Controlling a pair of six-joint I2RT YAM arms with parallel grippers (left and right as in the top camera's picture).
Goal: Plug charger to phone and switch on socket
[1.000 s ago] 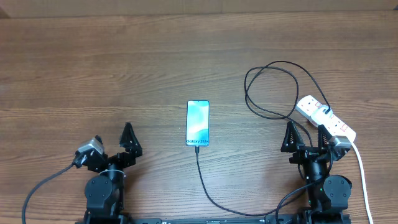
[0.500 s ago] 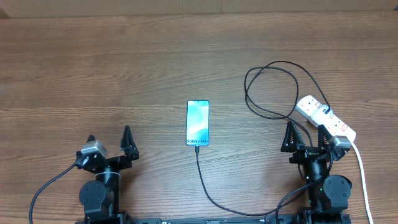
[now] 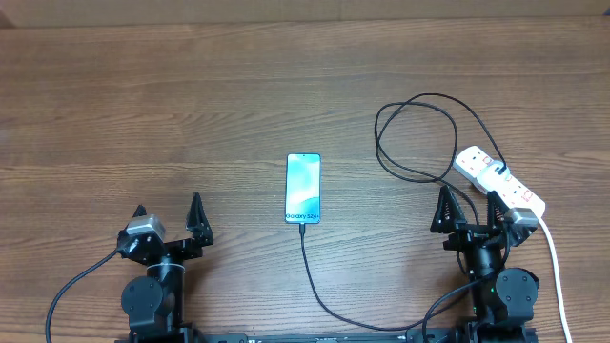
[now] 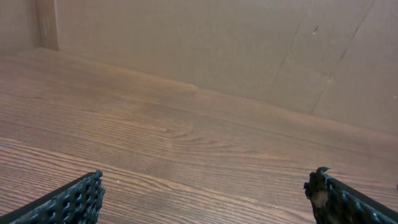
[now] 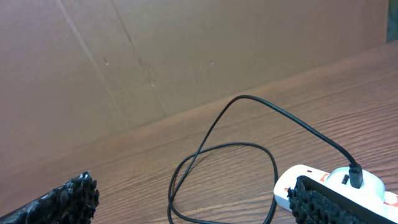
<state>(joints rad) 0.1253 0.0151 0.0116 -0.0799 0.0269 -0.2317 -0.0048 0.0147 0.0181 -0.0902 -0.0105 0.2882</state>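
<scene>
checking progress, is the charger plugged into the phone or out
In, apparently: the charger runs straight into the near end of the phone; seating too small to confirm.

Charger (image 3: 305,250) tip at phone (image 3: 303,188) btm edge

The left gripper (image 3: 168,205) and right gripper (image 3: 467,193) are black, with pointed studded fingers (image 4: 78,200); grey camera blocks (image 3: 141,229); thin black cables (image 3: 71,281).

The phone (image 3: 303,188) lies screen up, the black charger (image 3: 305,252) meeting its near end, looping to the white socket (image 3: 498,178).
</scene>
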